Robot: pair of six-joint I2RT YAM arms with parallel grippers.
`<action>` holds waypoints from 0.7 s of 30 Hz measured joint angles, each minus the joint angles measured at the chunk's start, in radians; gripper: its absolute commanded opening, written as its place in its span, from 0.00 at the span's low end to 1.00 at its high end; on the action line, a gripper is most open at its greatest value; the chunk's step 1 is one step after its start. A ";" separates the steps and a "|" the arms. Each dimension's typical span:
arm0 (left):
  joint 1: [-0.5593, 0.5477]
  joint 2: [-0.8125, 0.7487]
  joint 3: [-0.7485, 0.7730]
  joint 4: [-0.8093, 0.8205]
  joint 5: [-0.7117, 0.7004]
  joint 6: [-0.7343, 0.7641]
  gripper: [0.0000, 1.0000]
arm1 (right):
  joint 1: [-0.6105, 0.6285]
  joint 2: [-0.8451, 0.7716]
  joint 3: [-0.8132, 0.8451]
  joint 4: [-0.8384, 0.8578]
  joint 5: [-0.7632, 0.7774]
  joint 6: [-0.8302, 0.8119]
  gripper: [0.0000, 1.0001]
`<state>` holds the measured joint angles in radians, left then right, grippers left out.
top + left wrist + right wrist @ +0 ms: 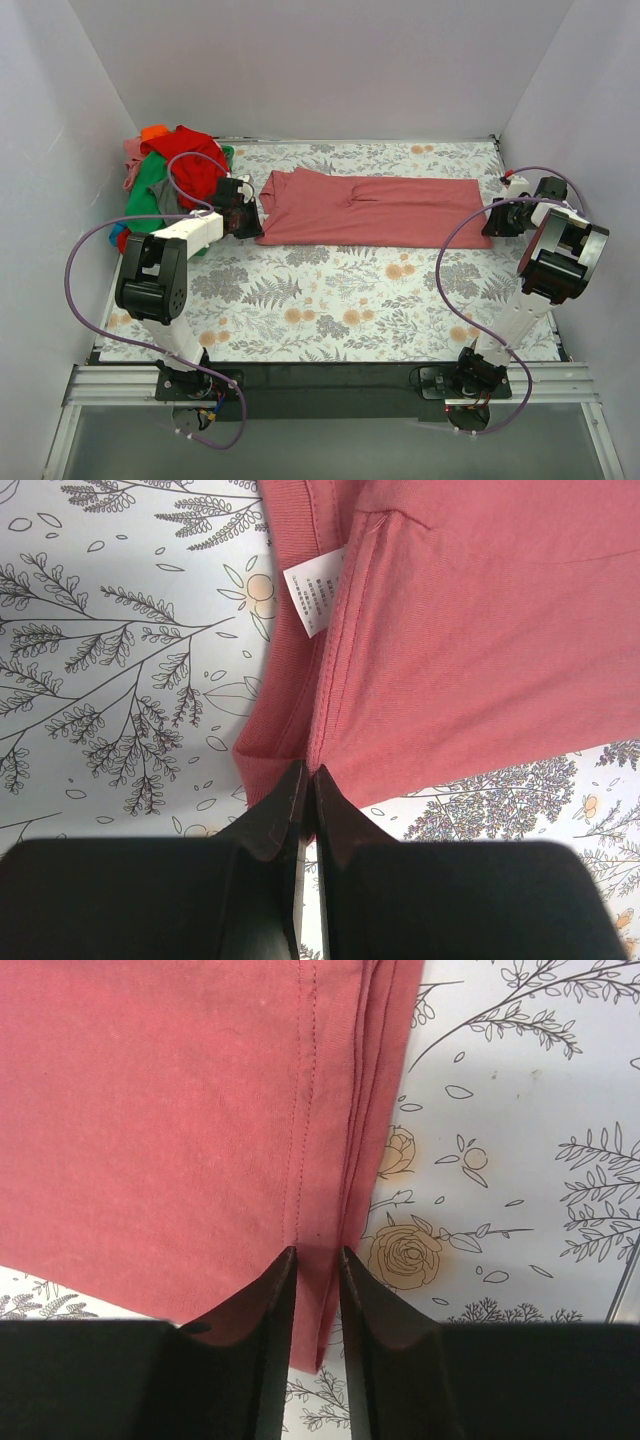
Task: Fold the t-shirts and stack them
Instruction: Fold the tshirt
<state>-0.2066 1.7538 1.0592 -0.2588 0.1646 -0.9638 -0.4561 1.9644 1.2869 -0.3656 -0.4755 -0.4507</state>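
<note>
A dusty salmon-pink t-shirt [370,210] lies folded into a long band across the far half of the table. My left gripper [243,215] is at its left end, shut on the fabric edge near the collar [308,772]. The white neck tag [318,590] shows just beyond the fingers. At the right end, my right gripper [492,215] straddles the stitched hem [318,1252]. Its jaws stand a narrow gap apart with the hem edge lying between them. Several more t-shirts, red, green, orange and pink, sit in a heap [165,170] at the back left corner.
The floral table cover [330,300] spreads over the whole surface. White walls close in the left, right and back sides. A black strip [330,378] runs along the near edge between the arm bases. Purple cables loop beside each arm.
</note>
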 measured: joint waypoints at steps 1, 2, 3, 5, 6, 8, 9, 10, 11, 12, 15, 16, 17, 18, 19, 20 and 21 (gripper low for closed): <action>0.000 0.000 0.000 0.000 0.000 0.000 0.00 | 0.000 0.000 0.000 0.000 -0.002 -0.001 0.27; 0.000 0.000 0.000 0.000 0.000 0.000 0.00 | 0.000 0.000 0.000 0.000 -0.003 -0.001 0.24; 0.000 0.000 0.000 0.000 0.000 0.000 0.00 | 0.000 0.000 0.000 0.000 -0.006 -0.002 0.15; 0.000 0.000 0.000 0.000 0.000 0.000 0.00 | 0.000 0.000 0.000 0.000 -0.008 -0.005 0.07; 0.000 0.000 0.000 0.000 0.000 0.000 0.00 | 0.000 0.000 0.000 0.000 -0.010 -0.005 0.01; 0.000 0.000 0.000 0.000 0.000 0.000 0.00 | 0.000 0.000 -0.001 0.000 -0.015 -0.003 0.01; 0.000 0.000 0.000 0.000 0.000 0.000 0.00 | 0.000 -0.001 -0.002 0.000 -0.019 -0.002 0.01; 0.000 0.000 0.000 0.000 0.000 0.000 0.00 | -0.001 -0.003 -0.003 0.000 -0.024 -0.002 0.01; 0.000 0.000 0.000 0.000 -0.001 0.000 0.00 | -0.002 -0.007 -0.006 0.001 -0.029 -0.001 0.01; 0.000 0.000 0.000 0.000 -0.002 0.000 0.00 | -0.005 -0.013 -0.010 0.000 -0.036 0.000 0.01; 0.000 -0.001 0.000 -0.001 -0.011 0.000 0.00 | -0.020 -0.044 -0.032 0.001 -0.075 0.004 0.01; 0.000 -0.002 -0.001 -0.001 -0.014 0.000 0.00 | -0.027 -0.057 -0.040 0.001 -0.090 0.004 0.01; 0.000 -0.005 -0.002 -0.001 -0.018 0.000 0.00 | -0.039 -0.074 -0.050 0.000 -0.115 0.005 0.01; 0.000 -0.009 -0.003 -0.001 -0.020 -0.001 0.00 | -0.052 -0.090 -0.060 0.001 -0.139 0.005 0.01; 0.000 -0.013 -0.004 -0.002 -0.021 -0.001 0.00 | -0.067 -0.108 -0.070 0.001 -0.164 0.004 0.01; 0.000 -0.017 -0.005 -0.002 -0.023 -0.001 0.00 | -0.082 -0.125 -0.082 0.001 -0.187 0.003 0.01; 0.000 -0.021 -0.005 -0.001 -0.024 -0.001 0.00 | -0.096 -0.140 -0.095 0.001 -0.209 0.000 0.01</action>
<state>-0.2066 1.7325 1.0542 -0.2600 0.1402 -0.9649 -0.5518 1.8244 1.1923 -0.3645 -0.6849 -0.4503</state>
